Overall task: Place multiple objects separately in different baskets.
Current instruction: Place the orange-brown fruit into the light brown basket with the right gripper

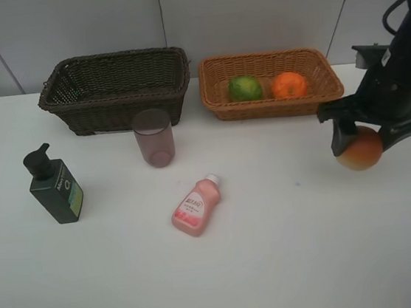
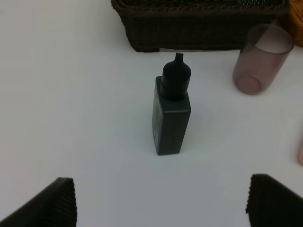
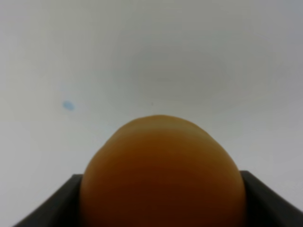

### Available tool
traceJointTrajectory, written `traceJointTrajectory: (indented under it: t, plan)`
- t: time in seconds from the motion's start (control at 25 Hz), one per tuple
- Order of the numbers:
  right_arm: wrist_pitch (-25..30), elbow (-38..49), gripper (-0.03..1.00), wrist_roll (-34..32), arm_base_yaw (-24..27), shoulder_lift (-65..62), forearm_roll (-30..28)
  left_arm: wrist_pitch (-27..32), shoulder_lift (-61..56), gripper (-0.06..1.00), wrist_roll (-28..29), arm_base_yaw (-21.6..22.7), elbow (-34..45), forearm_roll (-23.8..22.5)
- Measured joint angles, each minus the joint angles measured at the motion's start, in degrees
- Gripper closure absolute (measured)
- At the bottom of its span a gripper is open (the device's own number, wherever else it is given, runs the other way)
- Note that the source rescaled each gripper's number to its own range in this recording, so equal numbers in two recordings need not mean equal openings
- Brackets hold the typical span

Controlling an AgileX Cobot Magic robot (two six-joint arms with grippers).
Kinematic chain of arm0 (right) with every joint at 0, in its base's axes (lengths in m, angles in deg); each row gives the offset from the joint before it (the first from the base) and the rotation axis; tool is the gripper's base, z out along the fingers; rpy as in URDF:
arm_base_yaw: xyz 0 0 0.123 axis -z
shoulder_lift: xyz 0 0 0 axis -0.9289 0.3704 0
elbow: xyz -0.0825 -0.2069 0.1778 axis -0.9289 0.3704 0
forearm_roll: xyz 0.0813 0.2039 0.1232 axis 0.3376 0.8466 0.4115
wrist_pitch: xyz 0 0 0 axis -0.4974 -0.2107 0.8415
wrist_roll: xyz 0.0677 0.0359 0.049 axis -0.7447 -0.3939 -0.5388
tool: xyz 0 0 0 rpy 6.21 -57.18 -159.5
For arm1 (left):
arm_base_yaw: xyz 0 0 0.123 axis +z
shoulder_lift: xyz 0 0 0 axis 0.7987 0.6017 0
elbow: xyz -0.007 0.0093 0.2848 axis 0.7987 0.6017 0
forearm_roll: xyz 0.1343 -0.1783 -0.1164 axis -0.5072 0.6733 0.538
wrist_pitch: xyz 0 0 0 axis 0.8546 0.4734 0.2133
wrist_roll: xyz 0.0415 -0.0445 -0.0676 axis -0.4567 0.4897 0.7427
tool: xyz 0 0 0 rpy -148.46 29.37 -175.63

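My right gripper (image 1: 365, 136) is shut on the red-yellow round fruit (image 1: 360, 151), held just in front of the light orange-tan basket (image 1: 274, 107) at its right end. In the right wrist view the fruit (image 3: 163, 175) fills the space between the fingers. A green citrus fruit (image 1: 245, 88) and an orange (image 1: 288, 85) lie in that basket. The dark brown basket (image 1: 110, 98) stands at the back left. In front of it are the mauve cup (image 1: 153, 137), the dark green pump bottle (image 1: 55, 186) and the pink bottle (image 1: 195, 207) lying down. My left gripper (image 2: 158, 203) is open, hovering short of the pump bottle (image 2: 171, 118).
Everything sits on a white table with a pale wall behind the baskets. In the left wrist view the cup (image 2: 260, 61) stands beside the dark basket (image 2: 199, 33), to the right of the pump bottle. The left arm is out of the exterior high view.
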Motion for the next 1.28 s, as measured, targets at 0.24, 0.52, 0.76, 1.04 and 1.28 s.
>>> traceJointTrajectory:
  t: [0.24, 0.52, 0.76, 1.04, 1.28]
  plan:
    - [2.7, -13.4, 0.97, 0.1, 0.0, 6.4, -1.4, 0.0, 0.0, 0.02, 0.0, 0.0, 0.0, 0.0]
    - [2.2, -30.1, 0.97, 0.1, -2.5, 16.2, -1.9, 0.0, 0.0, 0.02, 0.0, 0.0, 0.0, 0.0]
    - [-0.7, -43.5, 0.97, 0.1, -4.0, 25.3, -2.1, 0.0, 0.0, 0.02, 0.0, 0.0, 0.0, 0.0]
    - [-8.8, -49.8, 0.97, 0.1, -4.2, 31.7, -3.4, 0.0, 0.0, 0.02, 0.0, 0.0, 0.0, 0.0]
    - [-13.5, -49.8, 0.97, 0.1, -4.2, 34.9, -7.5, 0.0, 0.0, 0.02, 0.0, 0.0, 0.0, 0.0]
